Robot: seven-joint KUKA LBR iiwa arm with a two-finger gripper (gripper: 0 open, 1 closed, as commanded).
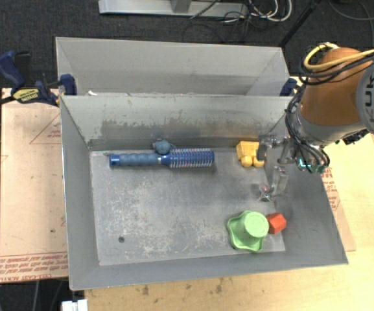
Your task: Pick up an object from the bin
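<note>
My gripper (272,188) hangs over the right side of the bin floor, with nothing visibly in it. Just below it lies a small red block (277,223), touching a green round-topped thing (247,230) near the front right corner. A yellow toy (248,154) sits against the back wall, just left of the gripper's upper part. The gripper is between the yellow toy and the red block and touches neither.
A blue hairbrush (164,159) lies along the back wall, left of centre, its handle pointing left. The arm with its orange cover and cables reaches in over the bin's right rim.
</note>
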